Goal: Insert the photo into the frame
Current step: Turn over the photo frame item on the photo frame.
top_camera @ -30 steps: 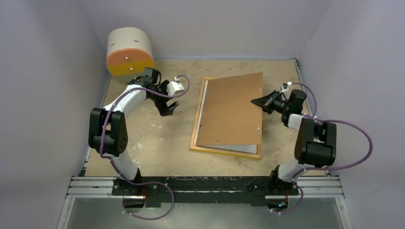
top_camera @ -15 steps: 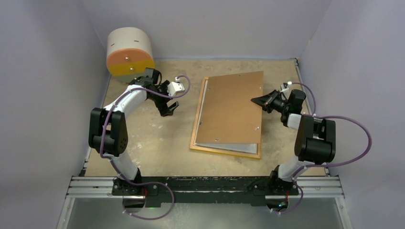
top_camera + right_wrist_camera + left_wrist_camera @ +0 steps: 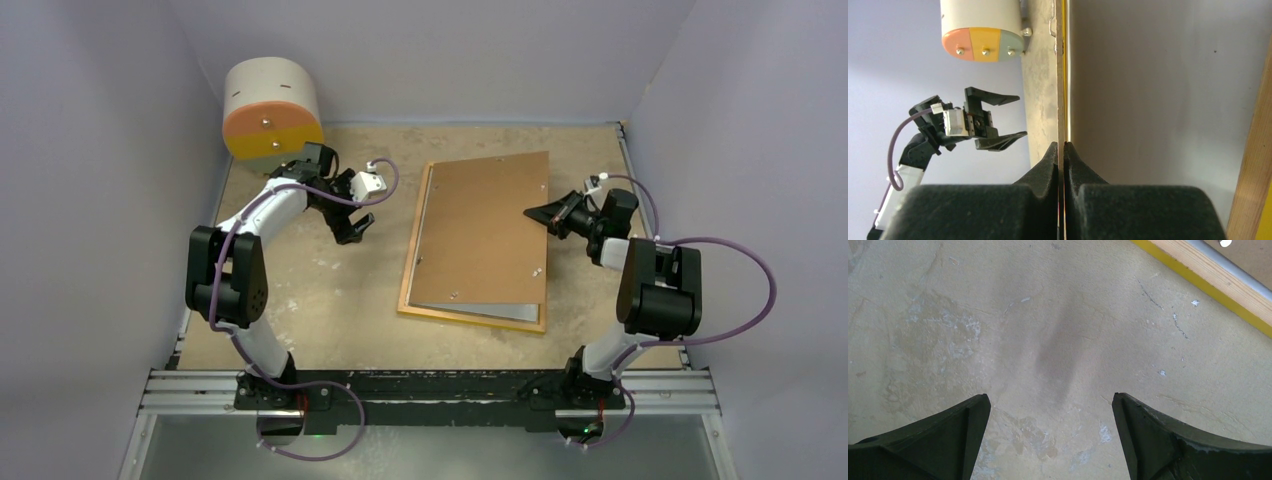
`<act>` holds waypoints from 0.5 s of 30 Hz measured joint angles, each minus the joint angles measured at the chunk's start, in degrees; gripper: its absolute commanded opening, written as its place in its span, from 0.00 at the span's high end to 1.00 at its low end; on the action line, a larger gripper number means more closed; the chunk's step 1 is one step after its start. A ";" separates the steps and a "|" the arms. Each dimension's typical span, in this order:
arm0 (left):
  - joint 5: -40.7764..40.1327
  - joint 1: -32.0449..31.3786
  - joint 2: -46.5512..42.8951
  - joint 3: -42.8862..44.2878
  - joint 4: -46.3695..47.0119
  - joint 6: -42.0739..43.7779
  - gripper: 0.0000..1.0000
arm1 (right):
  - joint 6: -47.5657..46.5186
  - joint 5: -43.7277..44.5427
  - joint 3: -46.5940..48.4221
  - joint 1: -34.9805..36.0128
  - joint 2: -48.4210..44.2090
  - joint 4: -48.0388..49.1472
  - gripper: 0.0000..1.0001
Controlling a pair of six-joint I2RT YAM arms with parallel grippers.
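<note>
The frame (image 3: 470, 318) lies face down mid-table, its wood-coloured back rim up and its yellow edge showing; a corner of it reaches into the left wrist view (image 3: 1218, 277). The brown backing board (image 3: 485, 230) rests over it, slightly askew. My right gripper (image 3: 535, 213) is shut on the board's right edge, seen edge-on between the fingers (image 3: 1061, 146). Under the board a pale grey sheet (image 3: 1158, 90) fills the frame; I cannot tell whether it is the photo's white back. My left gripper (image 3: 355, 225) hangs open over bare table (image 3: 1050, 400), left of the frame.
A white cylinder with an orange and yellow face (image 3: 270, 105) stands at the back left corner, just behind the left arm. Lilac walls close in the table on three sides. The arm bases sit on a rail along the near edge.
The right arm has shifted slightly and the backing board has turned a little, lining up more closely with the frame. The left arm has not moved.
</note>
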 measured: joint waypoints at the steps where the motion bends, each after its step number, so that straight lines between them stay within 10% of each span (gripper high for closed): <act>1: -0.02 0.00 0.00 0.00 -0.02 0.00 0.00 | -0.44 -0.09 0.00 0.00 -0.02 -0.63 1.00; 15: -0.35 0.00 0.00 -0.02 -0.02 0.00 0.00 | -2.69 -0.55 -0.52 0.24 -0.42 -3.91 1.00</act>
